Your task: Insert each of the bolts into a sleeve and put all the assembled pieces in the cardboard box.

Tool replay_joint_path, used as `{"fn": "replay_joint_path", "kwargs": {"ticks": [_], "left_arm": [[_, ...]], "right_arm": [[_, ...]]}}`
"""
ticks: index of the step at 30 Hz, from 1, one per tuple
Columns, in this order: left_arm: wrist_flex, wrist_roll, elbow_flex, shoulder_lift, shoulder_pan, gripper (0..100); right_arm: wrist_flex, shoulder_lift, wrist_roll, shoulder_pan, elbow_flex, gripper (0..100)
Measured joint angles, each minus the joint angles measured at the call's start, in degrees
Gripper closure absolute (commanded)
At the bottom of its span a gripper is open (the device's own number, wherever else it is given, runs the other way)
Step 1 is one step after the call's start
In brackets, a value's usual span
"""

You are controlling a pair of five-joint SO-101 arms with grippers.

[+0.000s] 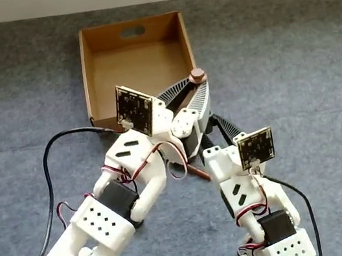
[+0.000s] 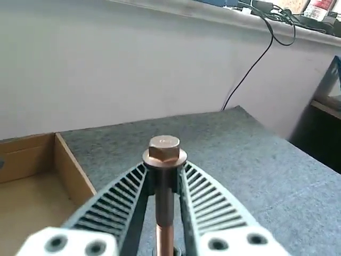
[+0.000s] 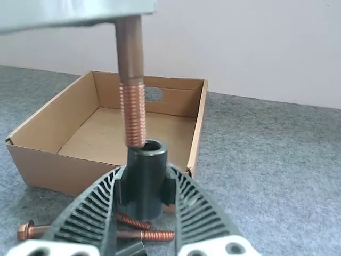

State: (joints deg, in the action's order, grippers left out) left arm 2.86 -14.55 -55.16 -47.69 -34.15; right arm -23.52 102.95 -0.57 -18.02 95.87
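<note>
My left gripper (image 2: 164, 172) is shut on a copper bolt (image 2: 164, 150) just under its hex head, with the shaft pointing down. In the high view this bolt (image 1: 197, 75) sits beside the cardboard box's (image 1: 87, 76) near right corner. My right gripper (image 3: 146, 180) is shut on an upright dark sleeve (image 3: 145, 176). The bolt's threaded end (image 3: 132, 114) hangs at the sleeve's open mouth, its tip touching the rim. I cannot tell whether it has entered. The box (image 3: 58, 168) stands just behind, with nothing inside.
Loose bolts lie on the grey carpet under the right gripper: one with its hex head (image 3: 26, 231) off to one side, two more (image 3: 152, 234) beneath the sleeve. Another bolt (image 1: 198, 171) shows between the arms. Open carpet extends right of the box.
</note>
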Motion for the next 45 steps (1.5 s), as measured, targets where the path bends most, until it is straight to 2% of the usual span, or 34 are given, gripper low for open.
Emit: {"fn": "replay_joint_path", "kwargs": {"ticks": [12, 21, 26, 31, 45], "left_arm": [[-1.32, 0.0, 7.12, 14.07, 0.0, 99], [-1.41, 0.0, 7.21, 13.27, 0.0, 99], [-1.23, 0.0, 7.21, 7.3, 0.09, 99], [2.46, 0.0, 5.71, 2.29, 0.0, 99], [2.81, 0.0, 1.49, 1.58, 0.0, 99]], "right_arm": [[0.0, 0.09, 0.0, 0.0, 0.0, 99.2], [0.0, 0.09, 0.0, 0.0, 0.0, 99.2], [0.0, 0.09, 0.0, 0.09, 0.0, 99.2], [0.0, 0.09, 0.0, 0.0, 0.0, 99.2], [0.0, 0.0, 0.0, 0.0, 0.0, 99.2]]}}
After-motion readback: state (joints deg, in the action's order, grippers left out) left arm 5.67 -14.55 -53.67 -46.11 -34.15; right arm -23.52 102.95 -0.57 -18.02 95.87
